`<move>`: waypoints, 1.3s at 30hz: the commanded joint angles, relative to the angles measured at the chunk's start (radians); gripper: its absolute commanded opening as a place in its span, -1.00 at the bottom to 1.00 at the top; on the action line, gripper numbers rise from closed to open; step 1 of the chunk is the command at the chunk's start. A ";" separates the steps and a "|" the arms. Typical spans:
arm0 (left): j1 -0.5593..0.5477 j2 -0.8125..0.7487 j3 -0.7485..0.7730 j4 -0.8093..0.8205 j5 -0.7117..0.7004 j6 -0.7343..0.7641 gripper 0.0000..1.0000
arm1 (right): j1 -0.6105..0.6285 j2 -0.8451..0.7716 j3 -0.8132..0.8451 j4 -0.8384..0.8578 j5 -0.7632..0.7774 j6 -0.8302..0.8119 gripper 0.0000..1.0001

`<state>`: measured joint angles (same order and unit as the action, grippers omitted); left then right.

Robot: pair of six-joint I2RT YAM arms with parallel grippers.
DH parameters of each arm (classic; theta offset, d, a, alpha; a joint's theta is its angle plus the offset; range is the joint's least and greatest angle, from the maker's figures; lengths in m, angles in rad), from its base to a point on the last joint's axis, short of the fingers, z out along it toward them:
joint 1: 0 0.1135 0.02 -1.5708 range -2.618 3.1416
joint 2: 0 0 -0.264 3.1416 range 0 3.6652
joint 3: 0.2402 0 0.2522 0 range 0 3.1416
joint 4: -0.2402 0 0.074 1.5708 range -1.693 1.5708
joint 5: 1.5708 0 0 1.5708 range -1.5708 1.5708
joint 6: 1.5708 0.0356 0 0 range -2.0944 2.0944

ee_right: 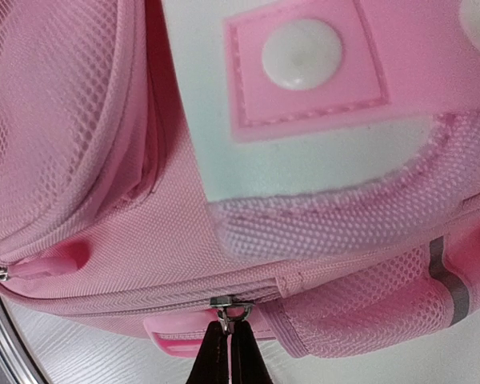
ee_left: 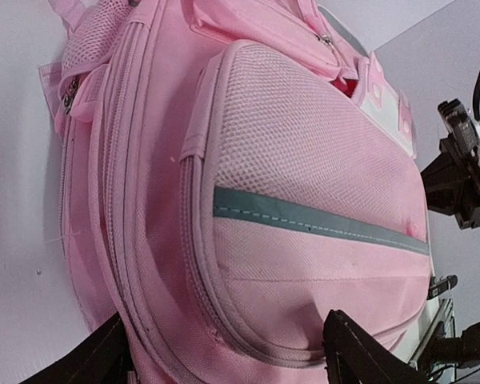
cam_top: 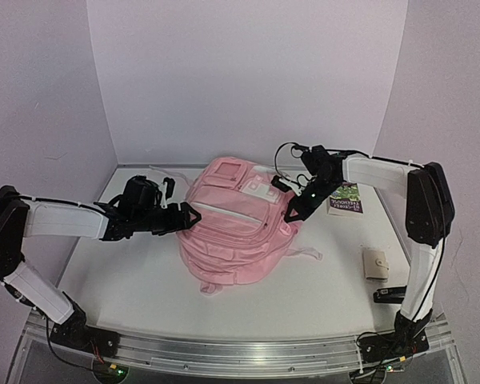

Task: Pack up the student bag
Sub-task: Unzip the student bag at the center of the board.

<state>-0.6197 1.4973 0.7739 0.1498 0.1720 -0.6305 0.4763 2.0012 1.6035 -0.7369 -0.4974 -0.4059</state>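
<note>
The pink student bag (cam_top: 232, 228) lies flat in the middle of the table, front pockets up, with a white patch (cam_top: 260, 192) near its top. My left gripper (cam_top: 194, 216) is open, its jaws spread against the bag's left side; in the left wrist view the bag (ee_left: 304, 184) fills the frame between the two fingertips (ee_left: 348, 352). My right gripper (cam_top: 292, 214) is at the bag's right side, shut on a metal zip pull (ee_right: 228, 308) of a closed zip on the bag (ee_right: 144, 240).
A green-covered booklet (cam_top: 346, 198) lies at the back right. A small cream case (cam_top: 376, 262) lies at the right, with a black object (cam_top: 390, 294) just in front of it. Pale bag straps (cam_top: 304, 254) trail right of the bag. White walls enclose the table.
</note>
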 commanded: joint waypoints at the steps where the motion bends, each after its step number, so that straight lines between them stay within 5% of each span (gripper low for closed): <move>1: -0.056 -0.124 -0.030 -0.065 -0.005 0.083 0.63 | 0.005 -0.106 -0.023 -0.008 -0.019 0.028 -1.00; 11: -0.075 -0.281 -0.177 -0.133 -0.081 -0.013 0.67 | 0.005 -0.061 0.018 -0.061 0.019 0.040 -1.00; 16: -0.076 -0.267 -0.181 -0.116 -0.084 -0.025 0.68 | 0.005 -0.022 0.018 -0.046 -0.029 -0.009 -0.58; 27: -0.077 -0.256 -0.209 -0.018 -0.020 -0.046 0.68 | 0.005 -0.054 -0.127 0.169 -0.002 -0.034 -0.35; 36: -0.091 -0.238 -0.229 0.042 0.029 -0.048 0.68 | 0.004 -0.062 -0.210 0.277 0.028 -0.079 -0.36; 39: -0.107 -0.263 -0.253 0.072 0.026 -0.054 0.72 | 0.004 -0.056 -0.212 0.280 0.016 -0.077 -0.54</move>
<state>-0.7055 1.2587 0.5520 0.1459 0.1798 -0.6800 0.4767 1.9598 1.4068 -0.4930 -0.5095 -0.4604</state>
